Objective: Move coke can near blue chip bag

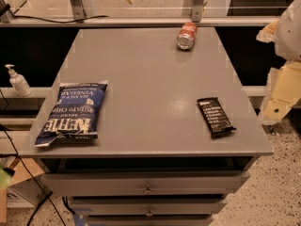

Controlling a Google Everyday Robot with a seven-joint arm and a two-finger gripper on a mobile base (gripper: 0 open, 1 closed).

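Observation:
The coke can (186, 36) is red with silver ends and lies on its side near the far right edge of the grey table (155, 84). The blue chip bag (73, 112) lies flat at the table's front left, its white "Kettle" lettering upside down to me. My gripper (277, 100) shows as cream-coloured parts at the right edge of the view, off the table's right side, level with its middle. It is well apart from both the can and the bag and holds nothing that I can see.
A small black snack bar wrapper (215, 116) lies at the front right of the table. A white pump bottle (19, 81) stands on a ledge to the left. Drawers (148, 185) sit under the tabletop. A metal rail (141, 20) runs behind the table.

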